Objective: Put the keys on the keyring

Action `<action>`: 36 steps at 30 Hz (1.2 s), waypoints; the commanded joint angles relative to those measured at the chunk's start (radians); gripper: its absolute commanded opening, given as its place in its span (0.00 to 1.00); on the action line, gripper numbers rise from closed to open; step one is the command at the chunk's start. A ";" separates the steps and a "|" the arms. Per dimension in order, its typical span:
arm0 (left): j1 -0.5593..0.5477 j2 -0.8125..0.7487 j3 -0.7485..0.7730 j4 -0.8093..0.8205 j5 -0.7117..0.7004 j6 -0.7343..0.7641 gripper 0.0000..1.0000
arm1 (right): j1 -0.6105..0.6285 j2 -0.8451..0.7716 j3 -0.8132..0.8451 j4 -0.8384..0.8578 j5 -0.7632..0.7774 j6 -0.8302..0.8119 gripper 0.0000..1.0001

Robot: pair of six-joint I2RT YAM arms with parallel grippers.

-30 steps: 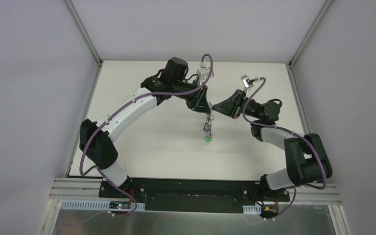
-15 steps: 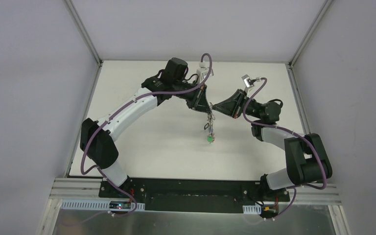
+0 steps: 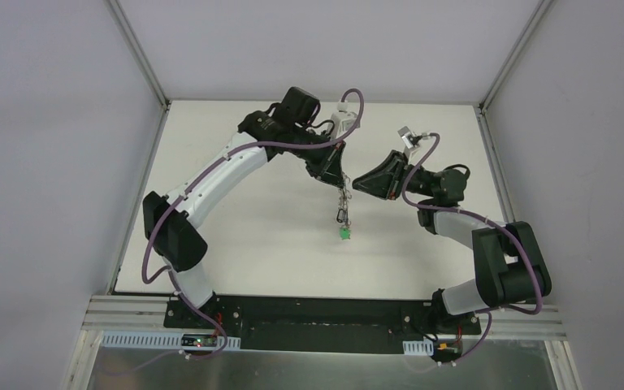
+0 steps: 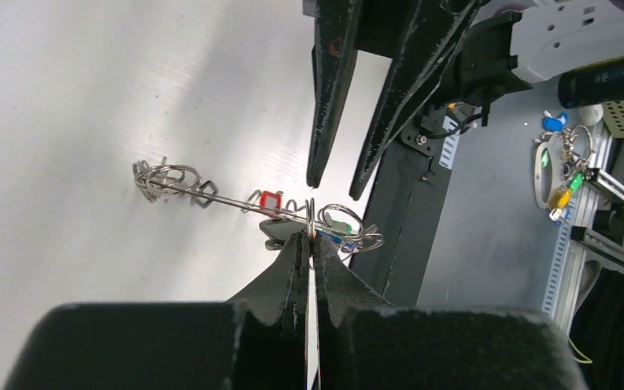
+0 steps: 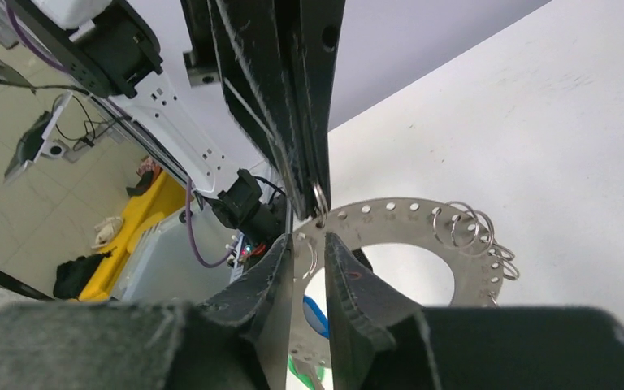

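Observation:
The keyring [image 5: 398,213] shows in the right wrist view as a flat grey perforated hoop with small split rings [image 5: 465,227] on it. In the left wrist view it is edge-on [image 4: 211,193], strung with a red tag [image 4: 270,201], a green tag [image 4: 340,219] and a silver key [image 4: 279,231]. From above it hangs [image 3: 342,205] with a green tag [image 3: 344,234] lowest. My left gripper [image 4: 312,237] [image 3: 337,180] is shut on a small ring of the hoop. My right gripper [image 5: 309,244] [image 3: 357,180] is open, its tips at the hoop's rim.
The keyring hangs above the white table [image 3: 244,227], which is walled at the back and sides. The black base rail [image 3: 317,313] runs along the near edge. The two grippers meet tip to tip near the table's middle back.
My left arm has shifted a little to the right and its wrist has turned, and the hanging keyring has swung slightly left. My right arm has hardly moved.

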 commanded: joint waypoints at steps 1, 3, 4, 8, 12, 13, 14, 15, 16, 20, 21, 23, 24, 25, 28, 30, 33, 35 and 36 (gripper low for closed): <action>-0.019 0.050 0.182 -0.346 -0.079 0.186 0.00 | -0.004 -0.032 0.022 0.131 -0.074 -0.069 0.25; -0.040 0.085 0.253 -0.458 -0.120 0.226 0.00 | -0.001 -0.037 0.024 0.132 -0.082 -0.078 0.27; -0.049 0.102 0.286 -0.510 -0.136 0.240 0.00 | 0.003 -0.037 0.024 0.131 -0.089 -0.082 0.28; -0.078 0.154 0.387 -0.638 -0.171 0.250 0.00 | 0.029 -0.034 0.023 0.132 -0.107 -0.091 0.32; -0.102 0.167 0.407 -0.661 -0.167 0.232 0.00 | 0.076 -0.033 0.026 0.113 -0.117 -0.119 0.35; -0.108 0.172 0.412 -0.666 -0.163 0.227 0.00 | 0.084 -0.031 0.026 0.105 -0.119 -0.127 0.36; -0.110 0.177 0.420 -0.673 -0.158 0.221 0.00 | 0.090 -0.028 0.026 0.102 -0.122 -0.131 0.36; -0.112 0.181 0.428 -0.679 -0.153 0.215 0.00 | 0.096 -0.026 0.024 0.102 -0.125 -0.132 0.36; -0.116 0.188 0.438 -0.685 -0.152 0.208 0.00 | 0.103 -0.024 0.023 0.102 -0.129 -0.133 0.37; -0.130 0.193 0.442 -0.690 -0.171 0.198 0.00 | 0.132 -0.021 0.022 0.100 -0.140 -0.139 0.38; -0.132 0.193 0.441 -0.690 -0.171 0.194 0.00 | 0.139 -0.019 0.022 0.096 -0.140 -0.142 0.38; -0.137 0.196 0.441 -0.689 -0.167 0.190 0.00 | 0.146 -0.014 0.021 0.091 -0.138 -0.147 0.38; -0.140 0.196 0.440 -0.689 -0.166 0.186 0.00 | 0.148 -0.010 0.021 0.091 -0.137 -0.147 0.38; -0.141 0.196 0.440 -0.688 -0.166 0.185 0.00 | 0.152 -0.009 0.021 0.091 -0.136 -0.146 0.37; -0.143 0.199 0.441 -0.685 -0.171 0.179 0.00 | 0.165 -0.005 0.021 0.090 -0.135 -0.144 0.36; -0.143 0.201 0.441 -0.684 -0.169 0.177 0.00 | 0.172 -0.006 0.025 0.085 -0.134 -0.145 0.34; -0.143 0.207 0.442 -0.685 -0.167 0.176 0.00 | 0.178 0.001 0.027 0.083 -0.134 -0.145 0.31; -0.143 0.211 0.442 -0.684 -0.162 0.176 0.00 | 0.182 0.007 0.028 0.082 -0.131 -0.144 0.28; -0.143 0.212 0.442 -0.685 -0.162 0.176 0.00 | 0.183 0.009 0.029 0.082 -0.132 -0.143 0.25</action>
